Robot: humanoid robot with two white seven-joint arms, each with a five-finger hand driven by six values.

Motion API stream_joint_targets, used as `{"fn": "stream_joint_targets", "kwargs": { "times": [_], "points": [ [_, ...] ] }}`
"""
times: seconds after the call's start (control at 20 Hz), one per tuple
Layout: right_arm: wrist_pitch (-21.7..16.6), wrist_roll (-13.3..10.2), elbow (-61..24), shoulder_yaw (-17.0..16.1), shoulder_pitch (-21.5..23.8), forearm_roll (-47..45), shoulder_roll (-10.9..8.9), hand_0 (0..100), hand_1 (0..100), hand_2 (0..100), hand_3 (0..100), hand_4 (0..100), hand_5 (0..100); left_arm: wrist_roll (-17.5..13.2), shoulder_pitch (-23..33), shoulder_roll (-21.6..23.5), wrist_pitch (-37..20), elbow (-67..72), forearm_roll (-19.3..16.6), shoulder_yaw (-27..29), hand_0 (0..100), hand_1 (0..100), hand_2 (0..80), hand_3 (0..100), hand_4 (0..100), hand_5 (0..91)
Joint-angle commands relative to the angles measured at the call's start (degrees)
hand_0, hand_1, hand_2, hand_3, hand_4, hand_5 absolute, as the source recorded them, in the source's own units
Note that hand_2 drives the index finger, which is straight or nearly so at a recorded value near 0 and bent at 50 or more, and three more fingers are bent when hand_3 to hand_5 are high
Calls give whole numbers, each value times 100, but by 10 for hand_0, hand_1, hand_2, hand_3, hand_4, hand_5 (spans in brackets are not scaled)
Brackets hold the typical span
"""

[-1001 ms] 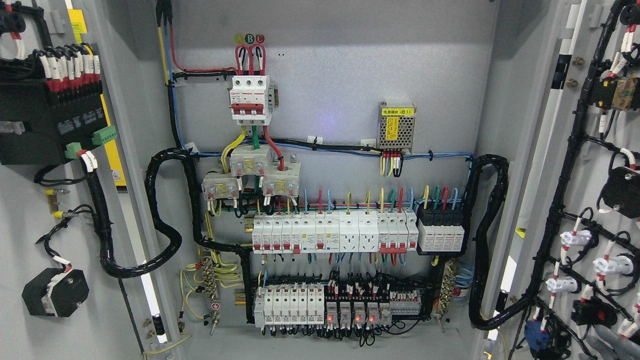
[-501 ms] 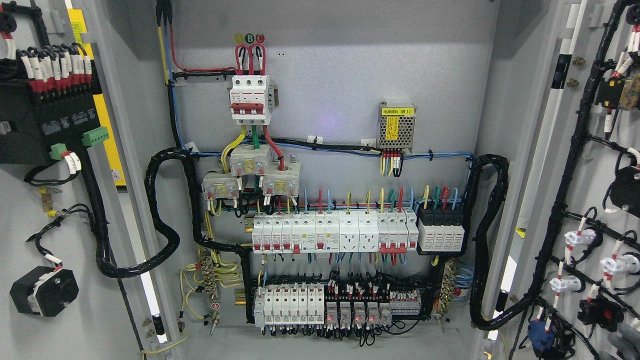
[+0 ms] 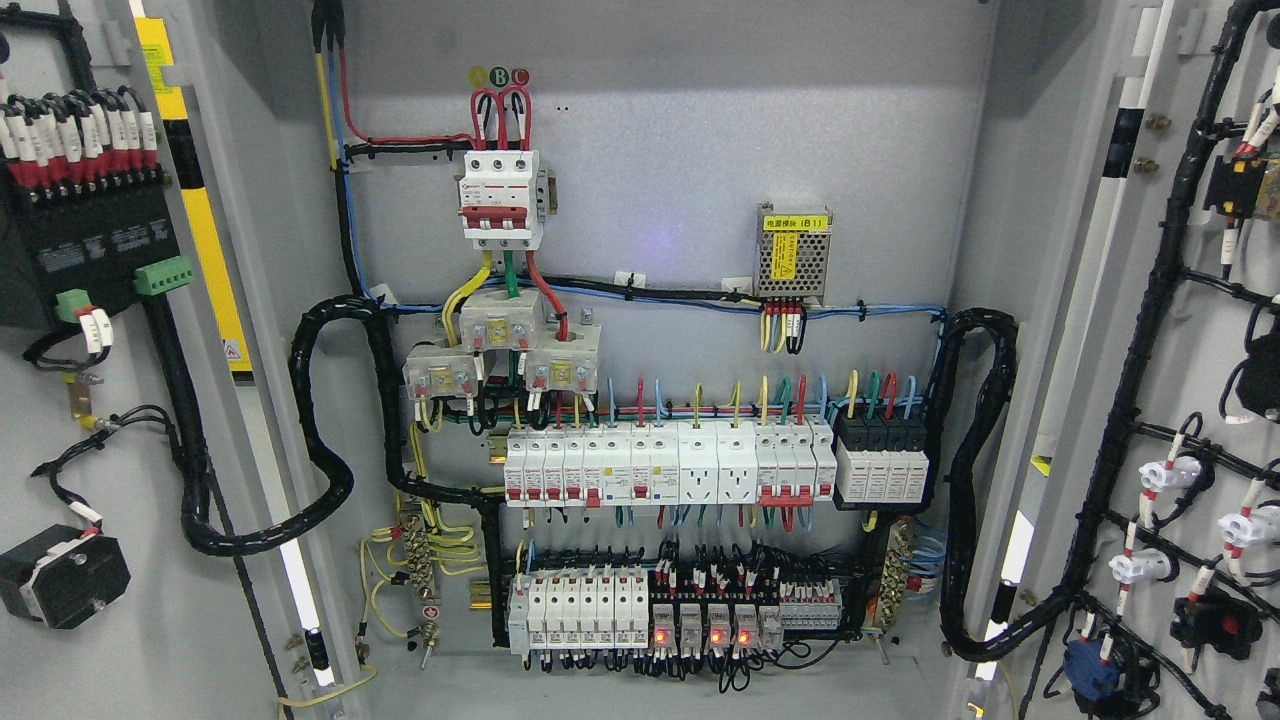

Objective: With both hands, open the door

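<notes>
Head view: an electrical cabinet fills the frame with both doors swung wide open. The left door [image 3: 90, 420] takes up the left edge of the picture, its inner face toward the camera; it carries a black module [image 3: 85, 250] at the upper left with a row of red-and-white wire ends along its top and two green connectors [image 3: 163, 275] at its lower edge, and a black rotary block [image 3: 62, 577] at the lower left. A thick black cable loom [image 3: 320, 440] loops from this door into the cabinet. The right door [image 3: 1190, 400] takes up the right edge of the picture, crossed by black wire bundles leading to white and black fittings and a blue one [image 3: 1085, 668] at the lower right.

Between the doors, the grey back panel [image 3: 700, 140] holds a three-pole breaker with red levers [image 3: 502, 198] at the upper middle, a small perforated power supply with a yellow label [image 3: 794, 255] right of centre, a long row of white breakers and sockets [image 3: 670, 468] across the middle, and a lower row of terminals and relays with red lights [image 3: 680, 615] near the bottom.

Neither robot hand nor arm shows anywhere in the frame, so whether the fingers are apart or together cannot be told.
</notes>
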Motion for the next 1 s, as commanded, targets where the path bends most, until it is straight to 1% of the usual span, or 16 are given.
{"fn": "stream_joint_targets", "kwargs": {
  "times": [0.0,0.35,0.6,0.7,0.85,0.95],
  "points": [
    [-2,21,207,-287,2,-28,129,214,144,0,0,0,0,-7,-135,764,1,679,265,114,0,0,0,0,0,0],
    [7,4,383,-366,-77,-37,129,214,143,0,0,0,0,-7,-320,932,9,1101,282,88,0,0,0,0,0,0],
    [7,4,479,-463,-103,-37,129,214,144,0,0,0,0,-7,-478,1098,167,1382,440,44,0,0,0,0,0,0],
    [7,4,523,-498,-103,-54,137,214,144,0,0,0,0,-7,-566,1160,185,1505,449,44,0,0,0,0,0,0],
    [16,4,559,-516,-103,-396,137,214,144,0,0,0,0,-7,-715,1195,238,1733,449,35,0,0,0,0,0,0],
    [16,4,567,-525,-103,-414,129,214,144,0,0,0,0,-16,-847,1195,334,1891,449,35,0,0,0,0,0,0]
  ]
}}
